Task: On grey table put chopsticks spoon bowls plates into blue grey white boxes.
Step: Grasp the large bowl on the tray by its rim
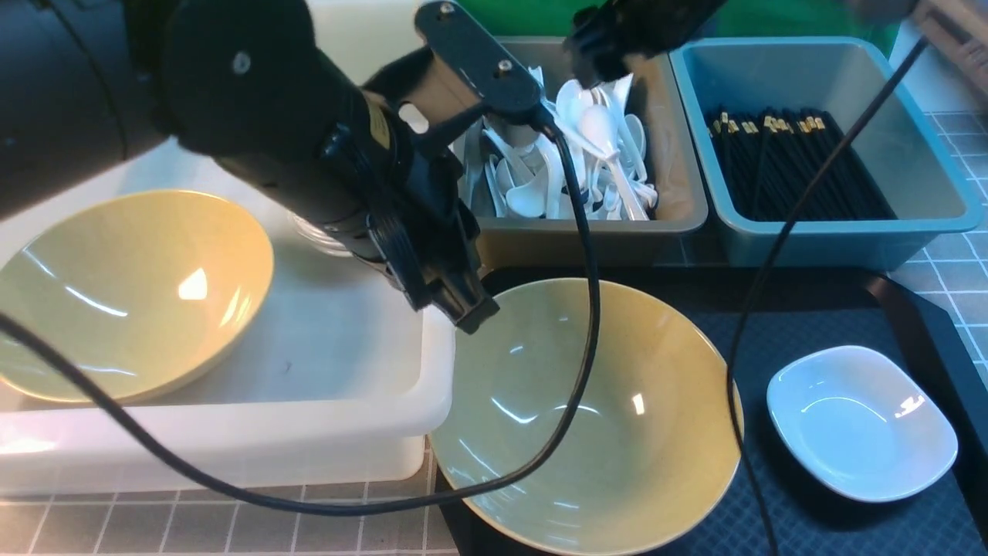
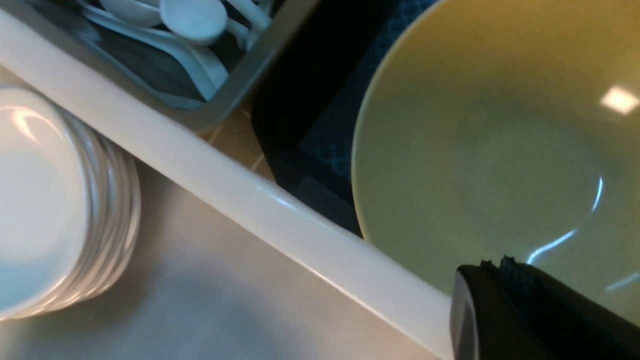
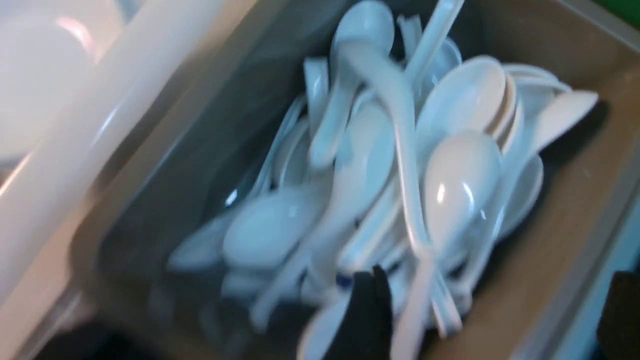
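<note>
Light from overhead, fairly bright, cool cast; front view mostly sharp, left arm (image 1: 270, 131) close to lens, dark, little detail; hard white glints on near bowl (image 1: 617, 432), far bowl (image 1: 131, 293) and plate (image 1: 861, 421); left wrist view soft, grey shadow across white box (image 2: 280, 205) floor; right wrist view motion-blurred, spoons (image 3: 457, 185) smeared, worst toward grey box (image 3: 150, 215) wall.
</note>
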Robot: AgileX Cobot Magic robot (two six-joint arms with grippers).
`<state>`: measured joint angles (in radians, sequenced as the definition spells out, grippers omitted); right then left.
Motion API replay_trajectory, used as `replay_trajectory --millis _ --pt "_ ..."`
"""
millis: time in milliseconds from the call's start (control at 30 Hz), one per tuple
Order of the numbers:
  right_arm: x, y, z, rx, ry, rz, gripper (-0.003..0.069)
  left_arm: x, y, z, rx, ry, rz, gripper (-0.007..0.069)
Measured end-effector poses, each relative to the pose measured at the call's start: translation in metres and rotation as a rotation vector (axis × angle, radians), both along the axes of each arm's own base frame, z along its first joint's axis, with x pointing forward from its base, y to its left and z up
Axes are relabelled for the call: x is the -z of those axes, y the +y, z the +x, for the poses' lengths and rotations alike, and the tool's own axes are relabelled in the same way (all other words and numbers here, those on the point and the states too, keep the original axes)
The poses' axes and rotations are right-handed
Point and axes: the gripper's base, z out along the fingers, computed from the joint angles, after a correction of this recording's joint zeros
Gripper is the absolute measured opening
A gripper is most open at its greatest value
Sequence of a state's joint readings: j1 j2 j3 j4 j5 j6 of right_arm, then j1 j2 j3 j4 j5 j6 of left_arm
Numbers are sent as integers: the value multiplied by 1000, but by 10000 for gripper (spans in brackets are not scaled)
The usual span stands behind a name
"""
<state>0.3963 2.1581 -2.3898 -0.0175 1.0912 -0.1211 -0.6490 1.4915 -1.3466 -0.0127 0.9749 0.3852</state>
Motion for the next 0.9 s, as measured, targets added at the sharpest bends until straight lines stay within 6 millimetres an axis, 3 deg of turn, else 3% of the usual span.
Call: replay_trajectory --millis 33,67,133,200,267,367,467,533,567,667,767,900 --pt "-19 -5 -13 -27 2 -23 571 4 -4 5 9 17 15 -11" --pt "-16 -4 -11 -24 5 -21 571 4 -5 5 10 19 18 -11" --pt "-63 -15 -36 -44 -102 2 569 10 -16 18 33 66 44 -11" --pt "-75 -19 -45 -44 -126 11 565 13 -21 23 45 90 52 -11" --pt "-97 -27 -68 -45 -158 24 549 19 -34 35 60 152 62 -11" --pt "-112 -41 -101 -51 -157 21 519 26 -47 50 71 203 83 -7" --pt "-104 -54 -131 -63 -95 -13 486 29 -56 64 72 202 105 20" --pt "-101 -56 -137 -66 -81 -21 479 31 -59 69 69 197 109 45" --pt "-87 -67 -164 -78 -21 -52 451 35 -63 75 59 200 113 91" --pt "-65 -77 -186 -90 50 -87 424 47 -68 82 50 224 122 178" --pt "-46 -84 -202 -96 96 -113 403 63 -70 88 44 257 143 279" --pt "-47 -87 -207 -91 35 -97 381 78 -60 101 -4 298 141 395"
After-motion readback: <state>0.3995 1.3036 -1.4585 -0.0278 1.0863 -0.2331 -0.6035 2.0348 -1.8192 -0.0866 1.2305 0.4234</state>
